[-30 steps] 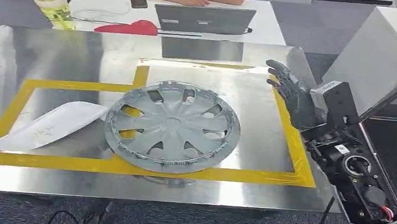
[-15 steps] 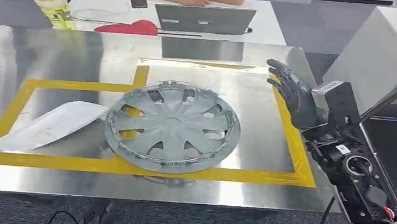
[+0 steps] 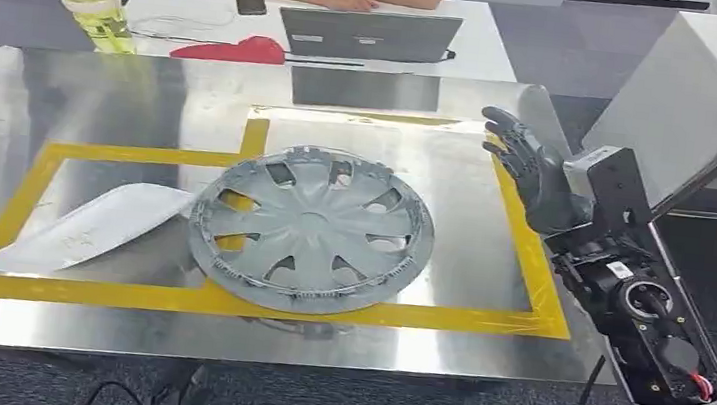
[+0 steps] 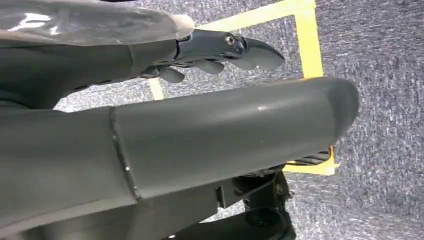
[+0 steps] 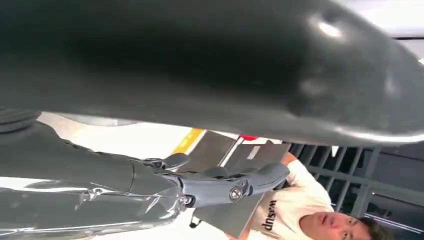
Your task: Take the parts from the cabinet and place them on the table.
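Nothing on the table is shifting since a second ago; the right hand (image 3: 531, 170) is staying in about the same place, away from the hubcap.

Its dark fingers are spreading apart, empty, hovering over the yellow tape (image 3: 521, 242) at the steel table's (image 3: 124, 97) right side. The grey hubcap (image 3: 312, 228) is lying flat inside the taped outline, touching a white panel (image 3: 80, 229) to its left. The left hand (image 4: 220, 52) is hanging over carpet, fingers loosely extended, holding nothing.
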Controlling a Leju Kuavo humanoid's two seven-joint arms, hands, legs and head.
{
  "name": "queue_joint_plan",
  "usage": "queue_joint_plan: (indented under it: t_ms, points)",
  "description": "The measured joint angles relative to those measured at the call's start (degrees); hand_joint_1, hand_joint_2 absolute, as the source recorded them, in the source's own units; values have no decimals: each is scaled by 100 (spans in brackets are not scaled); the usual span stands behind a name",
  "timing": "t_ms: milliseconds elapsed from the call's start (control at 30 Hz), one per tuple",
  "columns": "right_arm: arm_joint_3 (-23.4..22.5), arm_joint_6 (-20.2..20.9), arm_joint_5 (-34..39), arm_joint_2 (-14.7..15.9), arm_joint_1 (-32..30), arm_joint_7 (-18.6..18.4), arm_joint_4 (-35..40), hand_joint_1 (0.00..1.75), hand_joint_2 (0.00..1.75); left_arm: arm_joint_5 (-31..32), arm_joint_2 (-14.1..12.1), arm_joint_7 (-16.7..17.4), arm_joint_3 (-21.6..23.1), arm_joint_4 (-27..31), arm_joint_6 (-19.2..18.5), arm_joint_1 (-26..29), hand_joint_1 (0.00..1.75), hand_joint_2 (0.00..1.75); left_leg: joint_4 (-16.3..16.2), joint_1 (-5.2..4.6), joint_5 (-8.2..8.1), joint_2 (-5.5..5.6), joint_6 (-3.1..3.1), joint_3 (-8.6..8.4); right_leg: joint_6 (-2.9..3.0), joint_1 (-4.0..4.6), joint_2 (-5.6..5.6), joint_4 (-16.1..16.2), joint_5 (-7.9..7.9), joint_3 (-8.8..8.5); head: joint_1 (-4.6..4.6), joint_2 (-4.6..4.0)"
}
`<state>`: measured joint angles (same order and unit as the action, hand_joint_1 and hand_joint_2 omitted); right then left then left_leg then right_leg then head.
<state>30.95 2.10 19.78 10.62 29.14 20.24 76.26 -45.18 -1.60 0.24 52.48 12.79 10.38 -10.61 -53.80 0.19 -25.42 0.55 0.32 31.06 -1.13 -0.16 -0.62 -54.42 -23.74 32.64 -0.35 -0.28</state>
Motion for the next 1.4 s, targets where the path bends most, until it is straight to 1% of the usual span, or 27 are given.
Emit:
queue_joint_plan:
  t_ms: [467,1400]
  points:
    - [2,-22,33,-2,-24,18,0,0,0,-33,0,24,4,0,-120,1,0,0,0,0,0,0,0,0,0,0,0,0,0,0,0,0]
    - [2,-20,35,-33,-42,26,0,0,0,-42,0,20,4,0,-125,2,0,0,0,0,0,0,0,0,0,0,0,0,0,0,0,0]
